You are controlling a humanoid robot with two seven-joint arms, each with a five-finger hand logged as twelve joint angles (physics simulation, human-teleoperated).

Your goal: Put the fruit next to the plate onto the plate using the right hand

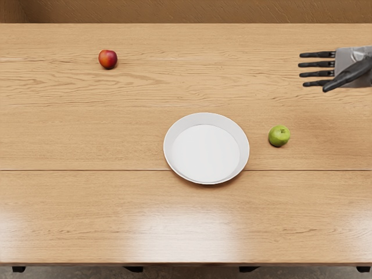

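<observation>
1. A white plate [206, 149] sits mid-table [87, 203].
2. The green apple [279, 135] lies just right of the plate, not touching it.
3. The right hand [334, 68] hovers farther back, fingers [317, 54] spread, holding nothing.
4. A red apple [107, 58] lies far left.

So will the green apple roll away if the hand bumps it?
Probably: the green apple is round and sits free on the flat table, so a nudge could roll it. It looks smooth and shiny, so maybe slippery.
</observation>
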